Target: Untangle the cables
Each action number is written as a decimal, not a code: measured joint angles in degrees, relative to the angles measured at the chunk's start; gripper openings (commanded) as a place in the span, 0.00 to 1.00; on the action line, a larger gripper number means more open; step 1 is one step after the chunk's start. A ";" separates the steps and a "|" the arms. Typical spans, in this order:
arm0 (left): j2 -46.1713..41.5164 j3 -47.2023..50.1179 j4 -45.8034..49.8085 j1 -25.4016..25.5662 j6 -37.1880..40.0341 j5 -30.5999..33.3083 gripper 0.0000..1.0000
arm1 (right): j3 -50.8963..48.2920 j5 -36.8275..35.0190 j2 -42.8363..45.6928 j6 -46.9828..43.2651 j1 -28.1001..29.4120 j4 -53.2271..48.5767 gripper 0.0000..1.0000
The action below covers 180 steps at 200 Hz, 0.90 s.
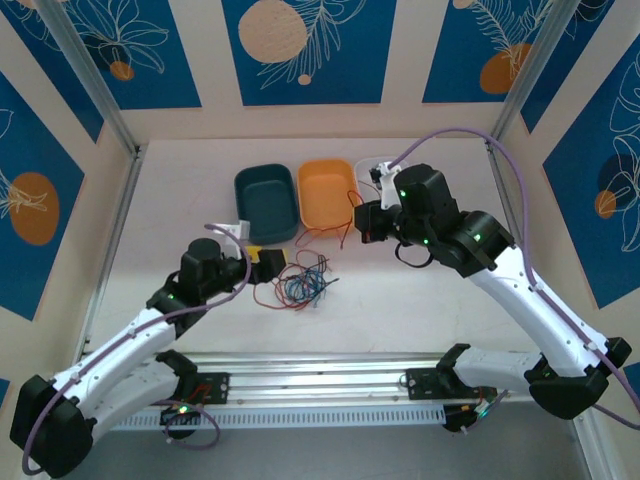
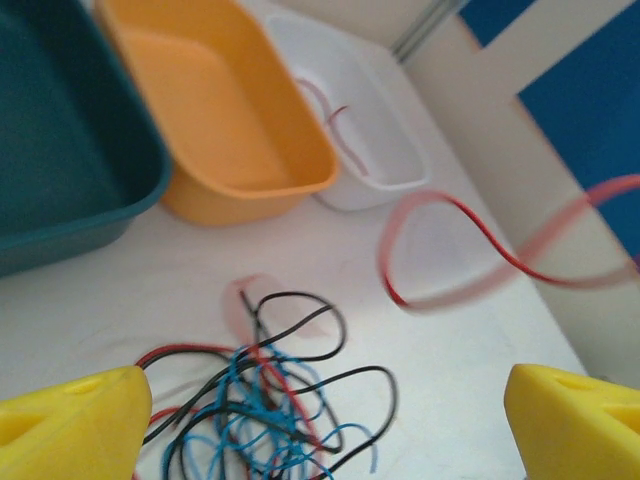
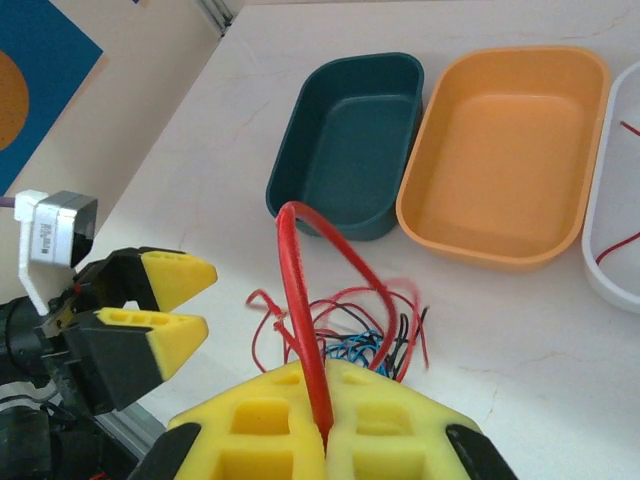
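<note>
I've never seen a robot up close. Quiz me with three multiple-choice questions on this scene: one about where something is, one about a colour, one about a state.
1. Where does the tangle of cables lie?
A in the orange bin; B on the table; C in the teal bin.
2. What colour is the cable clamped in the right tool?
A blue; B black; C red.
3. How does the left tool stand?
A open; B shut and empty; C shut on a cable.

Answers:
1 B, the tangle rests on the bare tabletop.
2 C, the cable rising from between its pressed-together pads is red.
3 A, its yellow fingers stand wide apart, gripping nothing.
</note>
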<state>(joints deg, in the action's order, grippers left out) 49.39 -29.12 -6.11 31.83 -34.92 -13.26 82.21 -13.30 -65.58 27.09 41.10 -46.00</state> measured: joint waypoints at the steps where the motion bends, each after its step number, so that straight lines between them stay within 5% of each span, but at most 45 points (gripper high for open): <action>1: 0.00 0.00 -0.13 0.00 0.02 -0.13 0.91 | 0.09 0.00 0.00 0.00 0.00 -0.09 0.00; 56: 4.11 -0.55 -8.20 0.46 1.44 -5.20 0.91 | 3.26 -0.31 -1.44 -0.90 -0.26 -1.92 0.00; 180: 18.82 -7.74 -13.92 2.80 8.44 -3.98 0.88 | 8.98 2.64 -5.66 -1.97 -1.79 -4.90 0.00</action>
<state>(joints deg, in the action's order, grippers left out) 68.20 -36.86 -20.03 34.63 -26.48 -17.23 91.20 -10.66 -71.24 25.12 39.31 -50.89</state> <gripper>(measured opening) 0.909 0.050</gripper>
